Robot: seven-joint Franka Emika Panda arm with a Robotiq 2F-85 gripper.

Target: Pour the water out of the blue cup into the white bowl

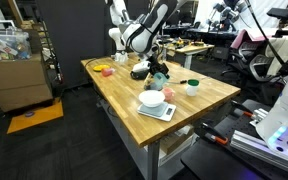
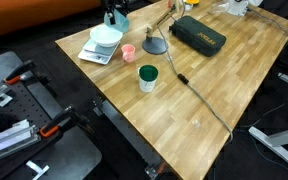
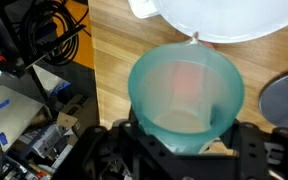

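My gripper [image 3: 184,146] is shut on the blue cup [image 3: 184,92], a pale teal tumbler whose open mouth faces the wrist camera. The cup's rim lies right beside the rim of the white bowl [image 3: 229,20] at the top of the wrist view. In an exterior view the cup [image 2: 117,16] is held just behind the bowl [image 2: 106,36], which sits on a small scale [image 2: 92,55]. In the other exterior view the gripper [image 1: 158,72] hangs behind the bowl [image 1: 152,98]. I cannot tell whether there is water in the cup.
On the wooden table are a small pink cup [image 2: 128,52], a white cup with a green top [image 2: 147,77], a dark round lamp base [image 2: 156,45] with a cable, and a black case [image 2: 198,35]. Cables and equipment lie beside the table [image 3: 44,60].
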